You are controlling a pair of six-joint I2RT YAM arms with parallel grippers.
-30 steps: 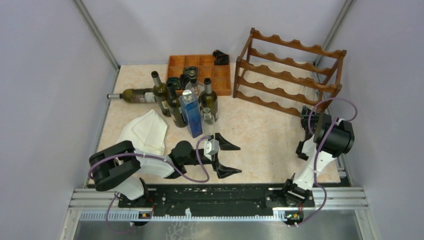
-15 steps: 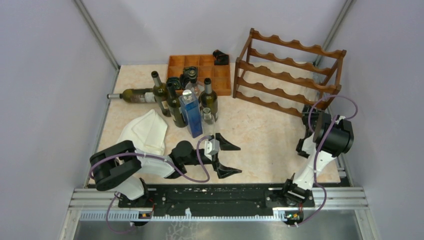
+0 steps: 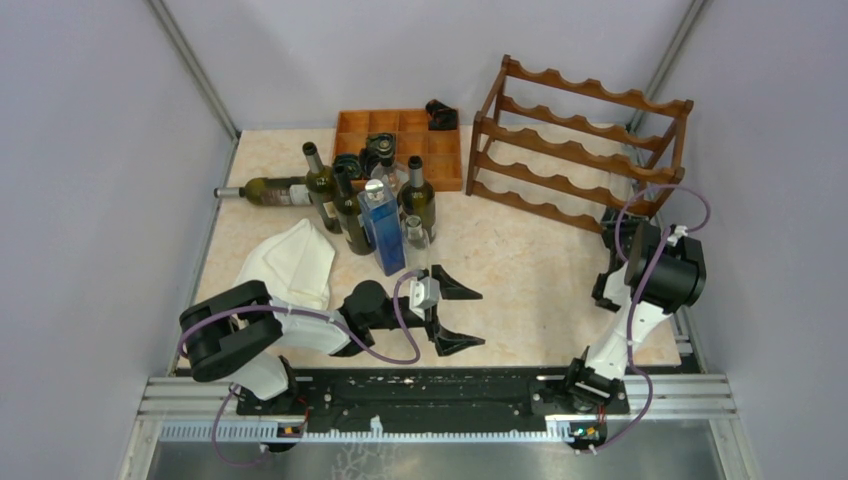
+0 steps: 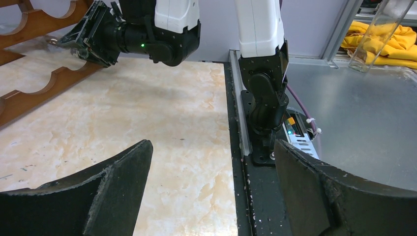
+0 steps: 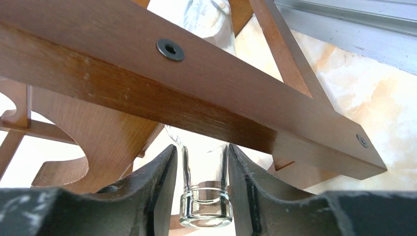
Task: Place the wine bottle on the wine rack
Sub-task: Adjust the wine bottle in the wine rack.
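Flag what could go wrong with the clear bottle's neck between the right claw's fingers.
1. The clear glass bottle runs under a wine rack rail; whether it is seated in a scallop is hidden, so it might slide out once freed.
2. The right claw brackets the neck closely; backing away crooked might catch the lip and drag it.

On the far side of the fingers [image 3: 455,287] of the left gripper [image 3: 480,320], a small clear bottle [image 3: 416,243] stands near the farther finger, with a blue bottle [image 3: 382,232] just beside it. Dark bottles [image 3: 345,210] cluster farther out on that side, and a lying bottle [image 3: 270,190] rests past them. A white cloth [image 3: 290,262] lies well behind the fingertips, and an orange tray [image 3: 448,160] holding black caps [image 3: 375,155] sits farthest out.
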